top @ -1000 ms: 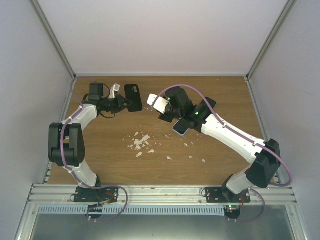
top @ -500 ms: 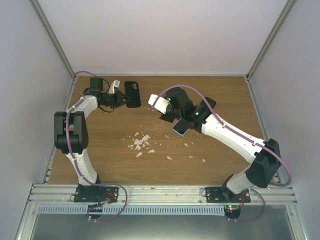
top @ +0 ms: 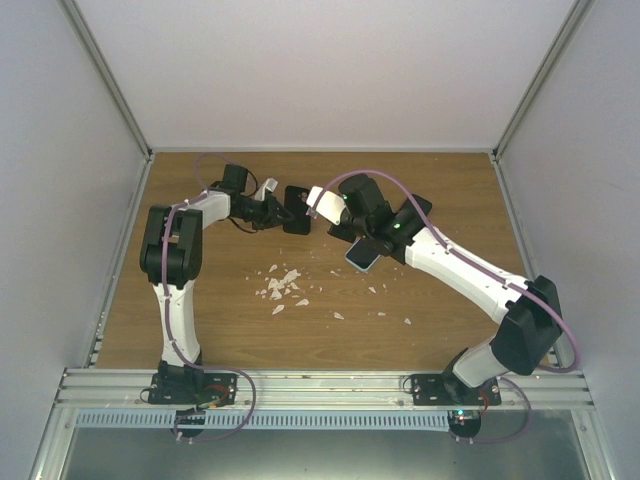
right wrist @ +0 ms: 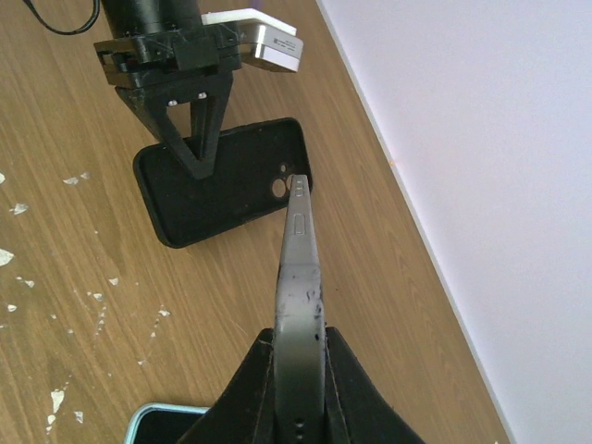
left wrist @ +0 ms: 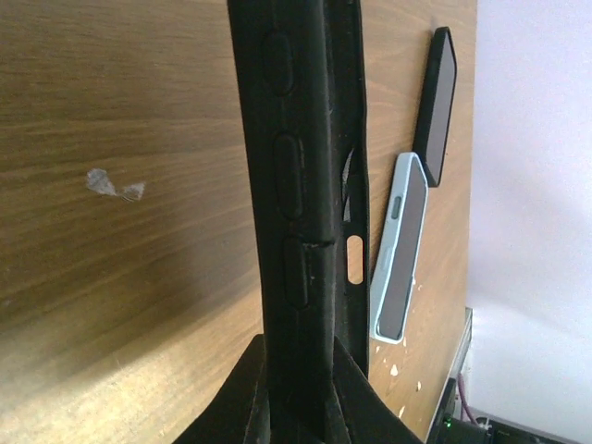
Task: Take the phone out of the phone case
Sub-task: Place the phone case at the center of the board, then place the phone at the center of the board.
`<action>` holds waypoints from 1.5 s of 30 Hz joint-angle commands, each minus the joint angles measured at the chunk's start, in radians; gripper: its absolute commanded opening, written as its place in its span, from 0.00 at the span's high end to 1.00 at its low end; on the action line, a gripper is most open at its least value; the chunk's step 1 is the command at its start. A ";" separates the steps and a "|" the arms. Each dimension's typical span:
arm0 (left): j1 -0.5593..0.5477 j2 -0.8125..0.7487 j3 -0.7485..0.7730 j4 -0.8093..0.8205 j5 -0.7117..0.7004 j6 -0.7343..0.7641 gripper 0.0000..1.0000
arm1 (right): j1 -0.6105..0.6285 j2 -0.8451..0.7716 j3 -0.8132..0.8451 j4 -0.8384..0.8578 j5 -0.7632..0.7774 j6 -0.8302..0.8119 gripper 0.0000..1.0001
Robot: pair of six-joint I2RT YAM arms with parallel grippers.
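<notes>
Starting at the left, clamping the left end effector (right wrist: 198, 159) fully closed on one edge of the black phone case (right wrist: 227, 190), holding it at the far middle of the wooden surface (top: 230, 330) with the round camera cut-outs at the end nearest the other end effector. Showing the case edge-on in the left wrist view, with three side-button bumps in a row and wood visible through a slot in its wall. Noting white scraps (top: 280, 285) scattered on the wood, nearer the bases than the case is. Moving right, pinching the dark phone (right wrist: 298, 268) in the right end effector (right wrist: 298, 365), drawn fully together on its two flat faces, so that only its slim edge with a side button is showing in the right wrist view. Keeping the phone outside the case, pointing its far tip at the camera-hole corner of the case, just beside it or touching, without being able to tell which. Further right, seeing a light-blue handset (top: 361, 256) lying flat on the surface near the right end effector, and a black flat slab (left wrist: 437, 102) lying just beyond it in the left wrist view
</notes>
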 commanded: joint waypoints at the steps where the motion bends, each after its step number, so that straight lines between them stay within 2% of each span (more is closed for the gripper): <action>1: -0.014 0.048 0.043 0.014 -0.010 -0.027 1.00 | -0.018 -0.015 -0.020 0.097 0.023 -0.008 1.00; 9: -0.018 0.102 0.069 0.001 -0.026 -0.032 0.98 | -0.030 0.013 -0.086 0.197 0.066 -0.052 1.00; 14: -0.020 0.116 0.085 -0.022 -0.066 -0.030 0.84 | -0.041 0.044 -0.111 0.265 0.072 -0.069 0.99; 16: -0.020 0.105 0.078 -0.032 -0.096 -0.028 0.75 | -0.045 0.055 -0.126 0.296 0.072 -0.080 1.00; 24: -0.019 0.035 0.019 -0.029 -0.131 -0.035 0.25 | -0.066 0.107 -0.189 0.457 0.062 -0.178 0.99; 29: -0.015 -0.015 -0.001 -0.029 -0.167 -0.031 0.01 | -0.069 0.147 -0.224 0.572 0.064 -0.249 0.99; 37: 0.007 -0.067 -0.044 -0.016 -0.187 -0.021 0.01 | -0.069 0.201 -0.311 0.791 0.061 -0.361 1.00; 45: 0.024 -0.096 -0.053 -0.015 -0.195 -0.015 0.01 | -0.070 0.319 -0.303 0.881 0.110 -0.400 1.00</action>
